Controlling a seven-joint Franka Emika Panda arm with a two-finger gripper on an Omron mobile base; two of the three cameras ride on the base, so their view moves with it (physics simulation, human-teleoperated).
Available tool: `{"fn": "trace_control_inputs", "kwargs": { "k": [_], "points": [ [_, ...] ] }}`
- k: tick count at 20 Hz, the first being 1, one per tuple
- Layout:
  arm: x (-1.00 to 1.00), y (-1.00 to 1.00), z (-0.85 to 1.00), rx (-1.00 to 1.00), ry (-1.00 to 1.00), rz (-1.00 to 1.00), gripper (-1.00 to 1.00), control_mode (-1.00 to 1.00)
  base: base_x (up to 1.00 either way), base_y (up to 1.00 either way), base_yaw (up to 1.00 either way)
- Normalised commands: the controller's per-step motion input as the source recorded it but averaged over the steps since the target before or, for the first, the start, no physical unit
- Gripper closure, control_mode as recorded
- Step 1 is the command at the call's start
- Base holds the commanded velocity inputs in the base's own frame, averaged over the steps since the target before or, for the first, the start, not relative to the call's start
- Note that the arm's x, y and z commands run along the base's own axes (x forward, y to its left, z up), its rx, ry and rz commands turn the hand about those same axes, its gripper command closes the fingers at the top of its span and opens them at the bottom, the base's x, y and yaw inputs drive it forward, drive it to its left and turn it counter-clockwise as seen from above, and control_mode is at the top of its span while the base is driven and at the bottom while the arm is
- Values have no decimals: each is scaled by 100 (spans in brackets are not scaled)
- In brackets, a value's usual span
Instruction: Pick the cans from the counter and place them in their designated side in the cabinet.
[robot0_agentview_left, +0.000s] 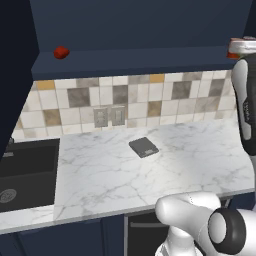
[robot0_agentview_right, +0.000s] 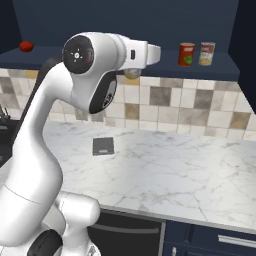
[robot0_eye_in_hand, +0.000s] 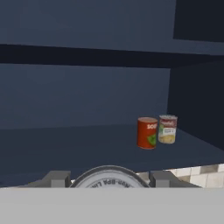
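My gripper (robot0_eye_in_hand: 109, 179) is shut on a can (robot0_eye_in_hand: 109, 174), whose round silver top shows between the two fingertips (robot0_eye_in_hand: 57, 178). It hovers level with the open shelf of the navy cabinet (robot0_eye_in_hand: 78, 140), facing in from the front edge. Two more cans stand upright and side by side at the shelf's right end. One is red (robot0_eye_in_hand: 147, 132) (robot0_agentview_right: 186, 54). The other has a yellow and red label (robot0_eye_in_hand: 167, 129) (robot0_agentview_right: 206, 53) and stands closer to the cabinet's side wall. The white marble counter (robot0_agentview_left: 110, 175) (robot0_agentview_right: 175, 170) lies below.
A small red lump (robot0_agentview_left: 61, 52) (robot0_agentview_right: 26, 46) sits at the left end of the shelf. A flat dark square device (robot0_agentview_left: 144, 147) (robot0_agentview_right: 103, 145) lies on the counter. The dark sink basin (robot0_agentview_left: 25, 170) is at the left. Tiled wall runs behind.
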Motion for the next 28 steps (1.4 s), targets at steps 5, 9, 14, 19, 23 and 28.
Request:
{"fn": "trace_control_inputs", "kwargs": {
  "k": [5, 9, 14, 19, 23, 28],
  "points": [
    [27, 0, 0, 0, 0, 0, 100, -100, 0, 0, 0],
    [28, 0, 0, 0, 0, 0, 100, -100, 0, 0, 0],
    [24, -3, 0, 0, 0, 0, 100, -100, 0, 0, 0],
    [26, -4, 0, 0, 0, 0, 100, -100, 0, 0, 0],
    [27, -6, 0, 0, 0, 0, 100, -100, 0, 0, 0],
    [24, -9, 0, 0, 0, 0, 100, -100, 0, 0, 0]
  ]
}}
